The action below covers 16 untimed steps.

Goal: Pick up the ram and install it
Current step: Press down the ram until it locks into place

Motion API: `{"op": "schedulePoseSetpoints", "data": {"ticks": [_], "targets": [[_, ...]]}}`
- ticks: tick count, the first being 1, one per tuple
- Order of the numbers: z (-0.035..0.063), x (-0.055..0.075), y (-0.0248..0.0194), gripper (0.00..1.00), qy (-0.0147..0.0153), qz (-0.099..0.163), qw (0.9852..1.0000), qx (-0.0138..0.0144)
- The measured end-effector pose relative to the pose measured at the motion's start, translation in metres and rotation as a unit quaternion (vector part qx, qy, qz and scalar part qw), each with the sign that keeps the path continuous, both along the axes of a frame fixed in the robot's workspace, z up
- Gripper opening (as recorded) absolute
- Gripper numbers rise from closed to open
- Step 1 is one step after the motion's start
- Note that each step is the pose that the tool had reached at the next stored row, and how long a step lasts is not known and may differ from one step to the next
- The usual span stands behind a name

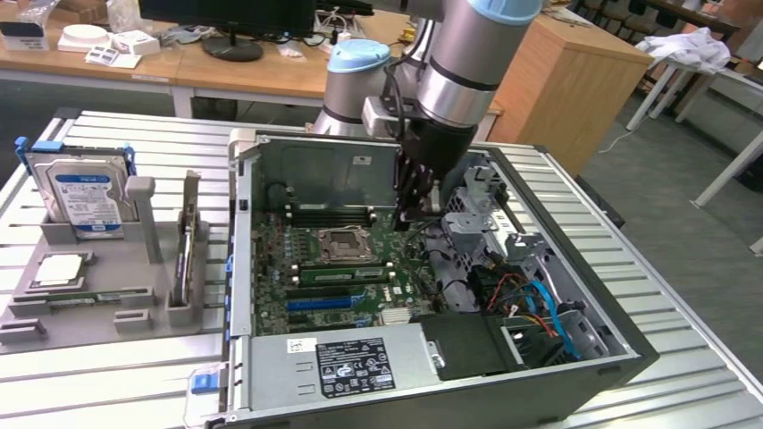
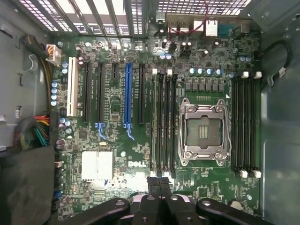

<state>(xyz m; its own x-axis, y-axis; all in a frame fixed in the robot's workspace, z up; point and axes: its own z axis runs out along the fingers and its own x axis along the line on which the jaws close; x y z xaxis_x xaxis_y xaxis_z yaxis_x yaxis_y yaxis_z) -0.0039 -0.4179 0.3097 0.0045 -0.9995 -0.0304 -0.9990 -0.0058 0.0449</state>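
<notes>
Although the gripper (image 1: 415, 213) is seen above the open computer case (image 1: 573, 384) at the exterior frame's upper centre, its jaws are shown pressed together and empty in the wrist view, over the motherboard (image 2: 117, 140). The ram (image 1: 78, 297) is seen lying in the grey holder (image 1: 120, 268) at the exterior frame's lower left. A second green stick (image 1: 342, 273) is seated beside the processor socket (image 1: 343, 242).

We see the ram (image 1: 54, 298) as a long, narrow green stick lying flat in a groove of the grey holder (image 1: 125, 273), on the exterior view's left. It runs crosswise, just in front of the square silver chip (image 1: 60, 268), with the hard drive (image 1: 86, 192) standing further back. It sits outside the computer case (image 1: 241, 223), not yet installed; we cannot make out its small parts
</notes>
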Motion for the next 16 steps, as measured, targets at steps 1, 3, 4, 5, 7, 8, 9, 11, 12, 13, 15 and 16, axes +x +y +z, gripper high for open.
{"op": "schedulePoseSetpoints", "data": {"ticks": [1,3,4,5,7,8,9,11,12,13,15,16], "targets": [[-0.0018,0.000,0.0000,0.11,0.0000,0.000,1.0000,0.0000],[-0.0054,0.000,0.0000,0.11,0.0000,0.000,1.0000,0.0000],[-0.0072,0.000,0.0000,0.11,0.0000,0.000,1.0000,0.0000],[-0.0091,0.000,0.0000,0.11,0.0000,0.000,1.0000,0.0000],[-0.0127,0.000,0.0000,0.11,0.0000,0.000,1.0000,-0.0001],[-0.0145,0.000,0.0000,0.11,0.0000,0.000,1.0000,0.0000],[-0.0163,0.000,0.0000,0.11,0.0000,0.000,1.0000,0.0000],[-0.0199,0.000,0.0000,0.11,0.0000,0.000,1.0000,0.0000],[-0.0219,0.000,0.0000,0.11,0.0000,0.000,1.0000,-0.0001],[-0.0237,0.000,0.0000,0.11,0.0000,0.000,1.0000,0.0000],[-0.0273,0.000,0.0000,0.11,0.0000,0.000,1.0000,0.0000],[-0.0291,0.000,0.0000,0.11,0.0000,0.000,1.0000,0.0000]]}}
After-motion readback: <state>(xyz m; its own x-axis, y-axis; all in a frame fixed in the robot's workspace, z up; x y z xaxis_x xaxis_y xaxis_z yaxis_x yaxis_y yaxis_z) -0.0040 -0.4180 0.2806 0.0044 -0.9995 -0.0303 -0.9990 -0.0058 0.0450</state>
